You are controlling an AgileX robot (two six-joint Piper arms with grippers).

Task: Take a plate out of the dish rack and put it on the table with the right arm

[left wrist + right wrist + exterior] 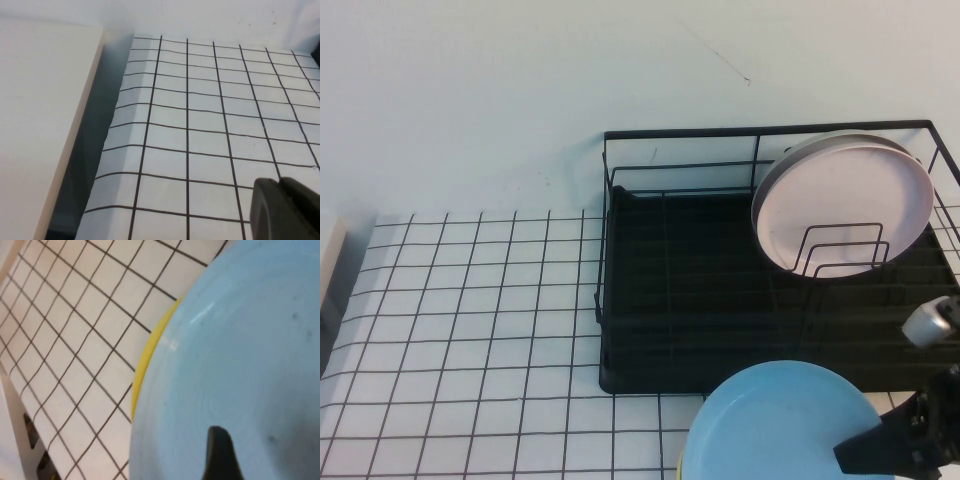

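The light blue plate (pixel 780 425) is in front of the black wire dish rack (pixel 680 300), at the near edge of the high view. It lies over a yellow plate (pixel 147 357), whose rim peeks out beneath it. My right gripper (pixel 895 445) is at the plate's right rim, with one black finger (pixel 220 455) lying on the plate's top face (pixel 240 365). The other finger is hidden under the plate. My left gripper (pixel 282 210) is shut and empty over the gridded white table (pixel 200 125), and it does not show in the high view.
A pale pink plate (pixel 840 205) stands upright in the rack's back right corner, with another rim behind it. The gridded table (pixel 470 320) stretches left of the rack. A white block (pixel 40 125) borders the table's left edge.
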